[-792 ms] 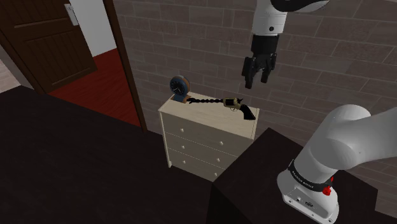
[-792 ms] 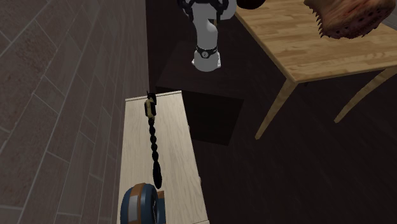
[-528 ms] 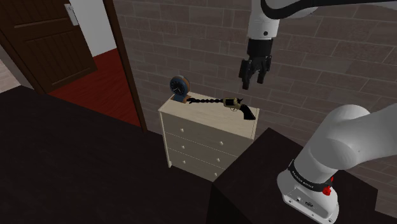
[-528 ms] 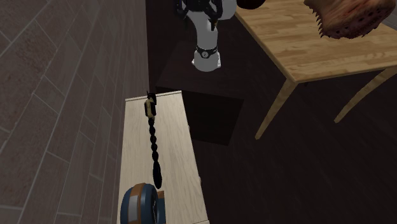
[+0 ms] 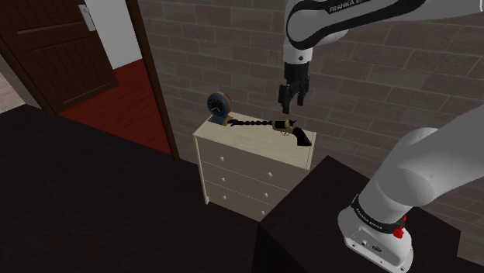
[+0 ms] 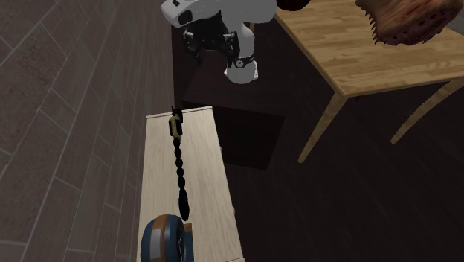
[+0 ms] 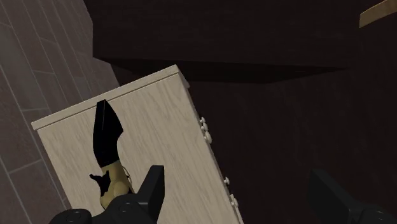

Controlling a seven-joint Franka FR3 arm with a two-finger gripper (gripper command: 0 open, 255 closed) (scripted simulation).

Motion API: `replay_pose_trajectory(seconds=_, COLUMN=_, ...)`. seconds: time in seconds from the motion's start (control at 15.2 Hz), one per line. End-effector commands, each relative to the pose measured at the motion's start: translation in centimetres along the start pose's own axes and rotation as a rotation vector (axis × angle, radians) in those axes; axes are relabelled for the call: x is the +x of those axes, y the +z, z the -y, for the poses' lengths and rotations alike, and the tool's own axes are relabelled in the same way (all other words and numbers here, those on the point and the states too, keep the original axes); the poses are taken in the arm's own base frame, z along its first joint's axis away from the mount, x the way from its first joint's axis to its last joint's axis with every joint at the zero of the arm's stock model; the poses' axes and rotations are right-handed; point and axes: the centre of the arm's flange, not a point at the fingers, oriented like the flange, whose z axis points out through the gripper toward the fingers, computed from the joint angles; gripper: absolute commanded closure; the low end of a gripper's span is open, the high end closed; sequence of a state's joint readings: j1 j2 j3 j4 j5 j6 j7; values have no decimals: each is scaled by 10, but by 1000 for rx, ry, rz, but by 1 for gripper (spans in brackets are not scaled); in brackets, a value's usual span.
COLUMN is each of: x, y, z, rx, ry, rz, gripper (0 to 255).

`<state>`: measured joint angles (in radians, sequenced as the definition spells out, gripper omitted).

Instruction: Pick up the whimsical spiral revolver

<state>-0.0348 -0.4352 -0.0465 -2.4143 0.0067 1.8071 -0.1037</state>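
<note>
revolver (image 5: 273, 124); black, tan frame, twisted barrel; lying flat; on pale dresser (image 5: 240, 174) top

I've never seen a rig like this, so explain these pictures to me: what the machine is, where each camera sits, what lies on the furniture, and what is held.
The machine is a white robot arm on a box stand, ending in a black two-finger tool. The shoulder view is taken from beside the stand. The second exterior view looks steeply down on the pale chest of drawers. The wrist view comes from a camera on the hand, looking along the fingers. On the chest's top lie a revolver with a long spiral barrel and a round blue object. The tool hangs above the revolver's handle end, fingers apart, holding nothing.
</note>
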Motion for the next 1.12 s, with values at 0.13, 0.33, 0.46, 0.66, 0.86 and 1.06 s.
replay_pose_trajectory(seconds=0.13, x=43, y=22, z=-16, rx=-26, ry=-48, rz=11, gripper=0)
replay_pose_trajectory(seconds=0.33, x=76, y=41, z=-28, rx=-46, ry=-83, rz=19, gripper=0)
replay_pose_trajectory(seconds=0.46, x=98, y=53, z=-36, rx=-58, ry=-107, rz=25, gripper=0)
replay_pose_trajectory(seconds=0.66, x=131, y=72, z=-47, rx=-78, ry=-142, rz=34, gripper=0)
replay_pose_trajectory(seconds=0.86, x=164, y=90, z=-57, rx=-97, ry=-177, rz=42, gripper=0)
replay_pose_trajectory(seconds=1.06, x=198, y=109, z=-67, rx=-116, ry=-212, rz=51, gripper=0)
